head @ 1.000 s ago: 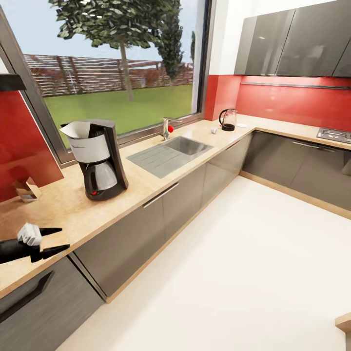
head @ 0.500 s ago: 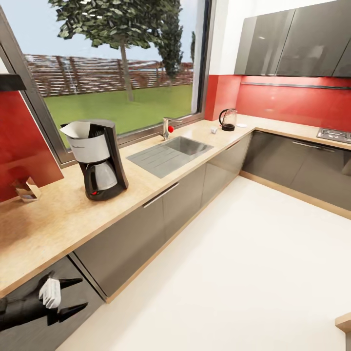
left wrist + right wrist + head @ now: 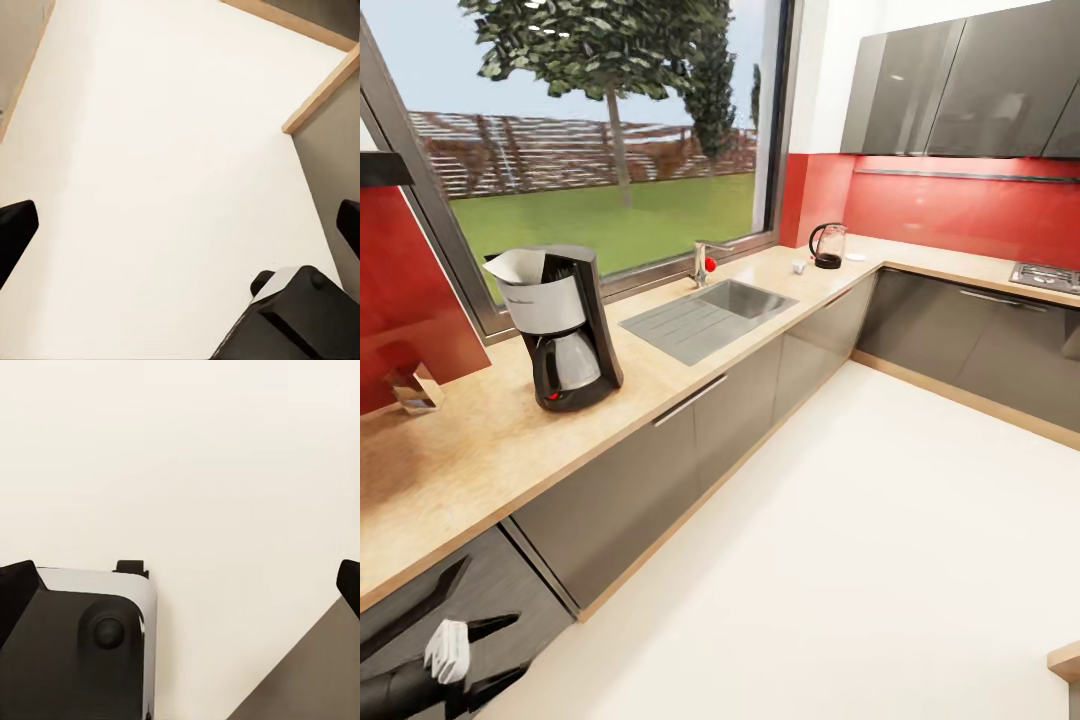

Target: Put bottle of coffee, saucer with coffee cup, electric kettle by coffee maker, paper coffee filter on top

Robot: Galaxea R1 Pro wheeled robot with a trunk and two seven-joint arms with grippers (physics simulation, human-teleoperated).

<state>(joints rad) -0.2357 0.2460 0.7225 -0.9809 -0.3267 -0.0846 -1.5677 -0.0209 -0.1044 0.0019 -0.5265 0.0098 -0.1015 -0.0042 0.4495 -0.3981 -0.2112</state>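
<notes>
The coffee maker (image 3: 565, 335) stands on the kitchen countertop (image 3: 480, 440) by the window, and the white paper coffee filter (image 3: 518, 266) sits on its top. Far along the counter, in the corner, is the electric kettle (image 3: 827, 245). A tiny white coffee cup (image 3: 798, 267) stands just in front of it. The saucer is too small to make out, and the bottle of coffee is out of view. My left gripper (image 3: 515, 646) hangs open and empty below the counter edge, in front of a grey drawer. Both wrist views look down on pale floor, with the left gripper (image 3: 180, 225) and right gripper (image 3: 180, 585) wide open.
A steel sink (image 3: 710, 315) with a tap lies between coffee maker and kettle. A hob (image 3: 1045, 274) is set in the right-hand counter. Grey cabinets (image 3: 760, 390) run under the counters. A wooden corner (image 3: 1065, 660) juts in at the lower right. Wide pale floor (image 3: 840, 560) spreads in front.
My left gripper has dropped from just above the counter's front edge to below it, in front of the drawer. It stays open. The counter's things have not moved.
</notes>
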